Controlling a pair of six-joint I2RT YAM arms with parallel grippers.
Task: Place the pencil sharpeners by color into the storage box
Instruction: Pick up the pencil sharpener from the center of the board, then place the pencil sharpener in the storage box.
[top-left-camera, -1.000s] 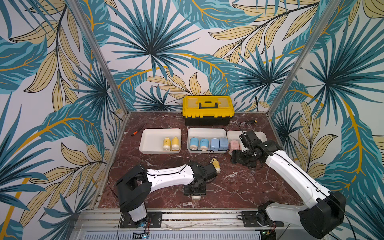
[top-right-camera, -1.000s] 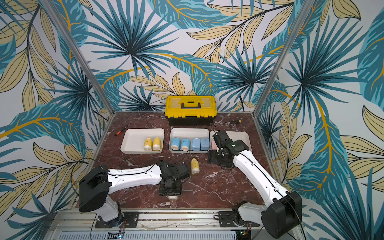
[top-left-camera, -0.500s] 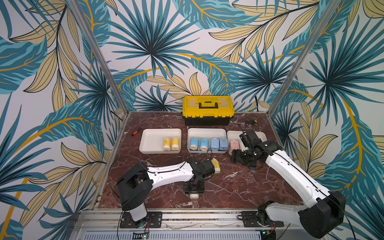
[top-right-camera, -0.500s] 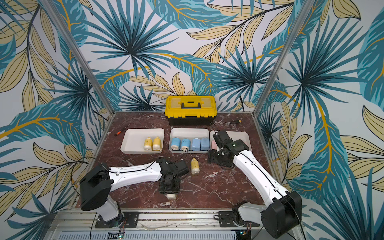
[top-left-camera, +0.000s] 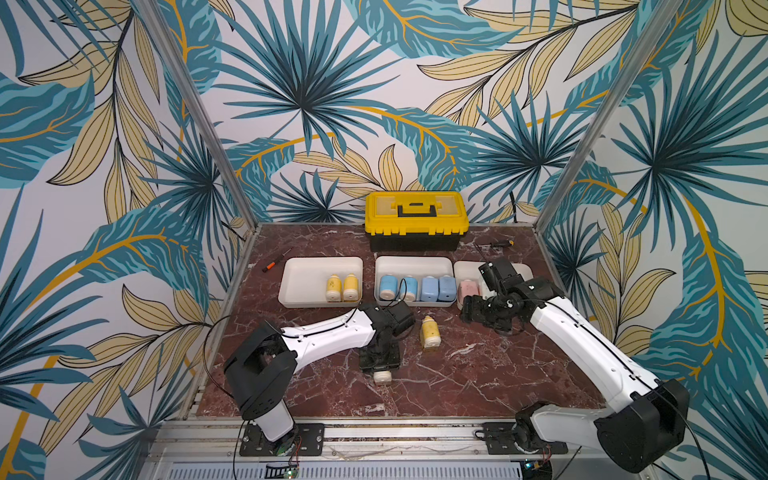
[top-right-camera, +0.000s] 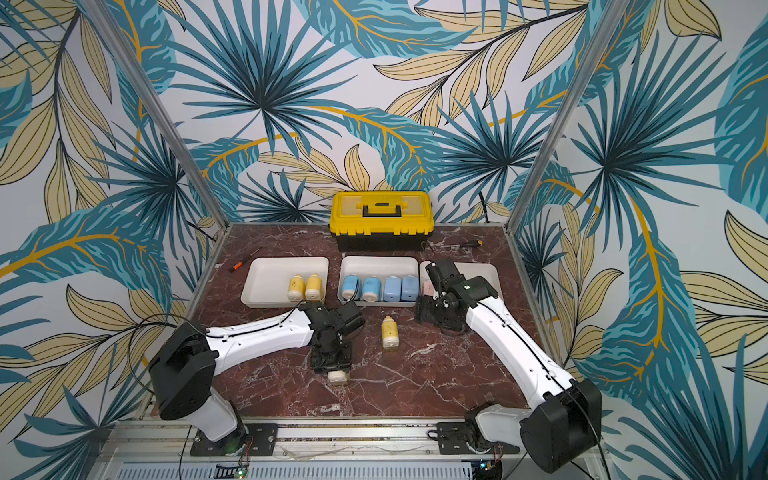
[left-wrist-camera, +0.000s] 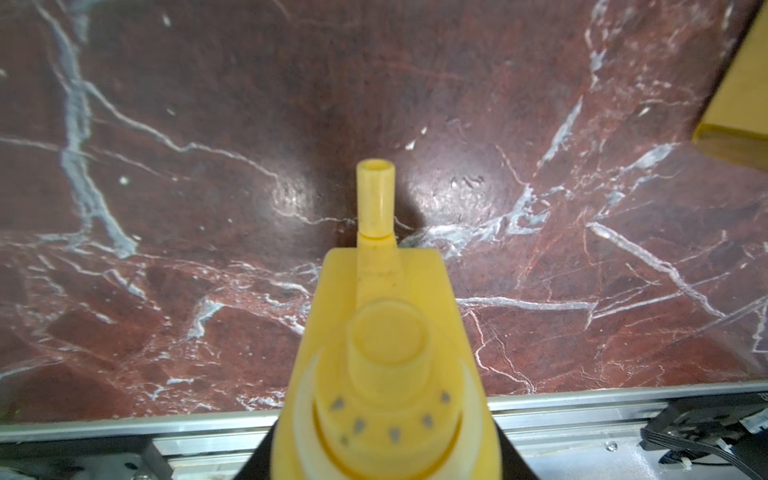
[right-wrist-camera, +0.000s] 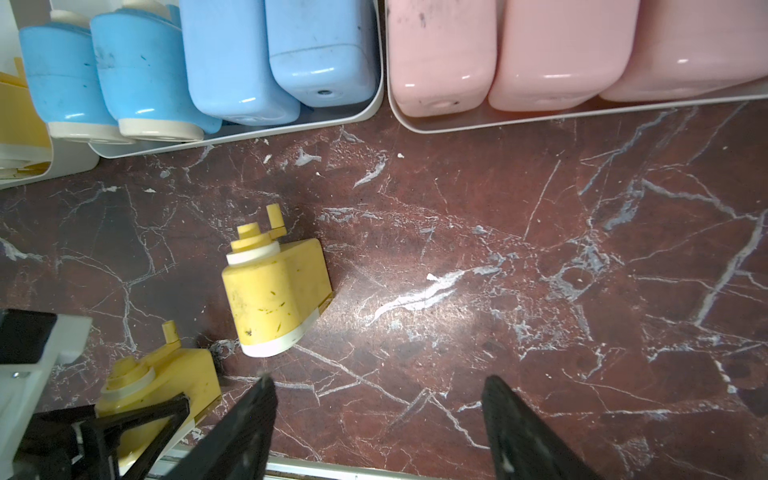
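Three white trays stand in one row across the far half of the surface (top-left-camera: 478, 374). The left tray (top-left-camera: 303, 270) holds two yellow sharpeners (top-left-camera: 342, 286), side by side at the end nearest to the middle tray (top-left-camera: 413, 262). The middle tray is filled by four blue sharpeners (top-left-camera: 415, 287) in a row. In the right tray (top-left-camera: 465, 268) my right wrist view shows three pink sharpeners (right-wrist-camera: 540, 54) lying close together; from above, my right arm covers most of this tray. My left hand (top-left-camera: 380, 368) is clenched on a third yellow sharpener (left-wrist-camera: 382, 353), low over the middle of the surface toward the front edge, and the whitish end of it sticks out toward that edge; whether it touches the surface I cannot tell. A fourth yellow sharpener (top-left-camera: 430, 332) lies loose on the surface in front of the middle tray, just beside my left hand and between my two hands. My right hand (right-wrist-camera: 378, 382) is released, its fingers wide apart and holding nothing, above the surface just in front of the right tray.
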